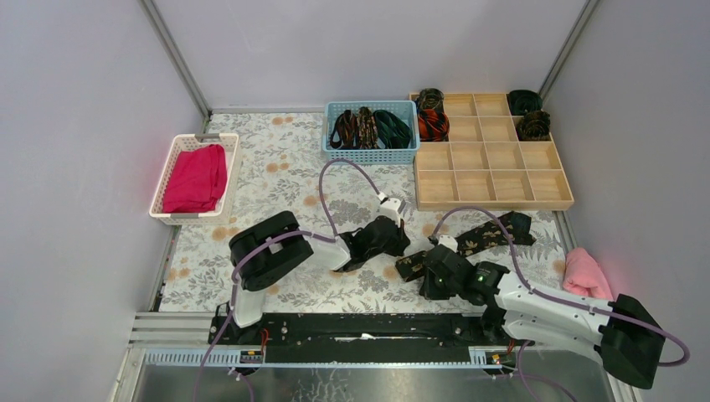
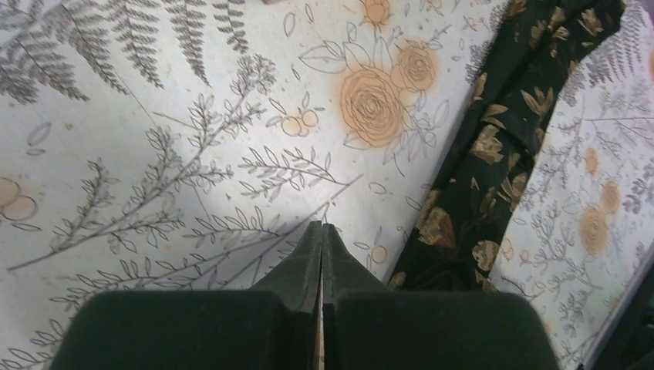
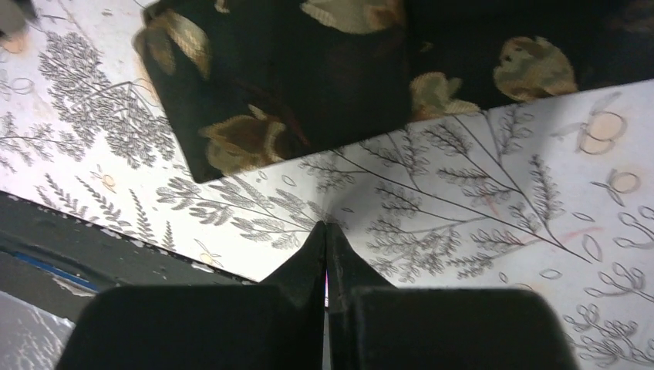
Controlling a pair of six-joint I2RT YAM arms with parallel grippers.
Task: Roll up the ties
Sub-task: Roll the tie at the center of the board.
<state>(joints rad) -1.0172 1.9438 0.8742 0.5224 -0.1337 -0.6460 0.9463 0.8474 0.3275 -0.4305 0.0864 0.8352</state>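
Note:
A black tie with gold-brown flecks (image 1: 481, 236) lies flat and unrolled on the floral cloth, running from near centre toward the right. My left gripper (image 1: 403, 244) is shut and empty, just behind the tie's near end. In the left wrist view its tips (image 2: 321, 228) are low over the cloth, with the tie (image 2: 478, 169) to their right. My right gripper (image 1: 429, 285) is shut and empty, just in front of the tie's end. In the right wrist view its tips (image 3: 325, 226) are on bare cloth below the tie's end (image 3: 308, 77).
A blue basket (image 1: 371, 154) at the back holds loose ties. A wooden compartment tray (image 1: 494, 180) at the back right holds several rolled ties (image 1: 433, 124). A white basket (image 1: 165, 173) with magenta cloth stands at the left. A pink towel (image 1: 583, 273) lies at the right edge.

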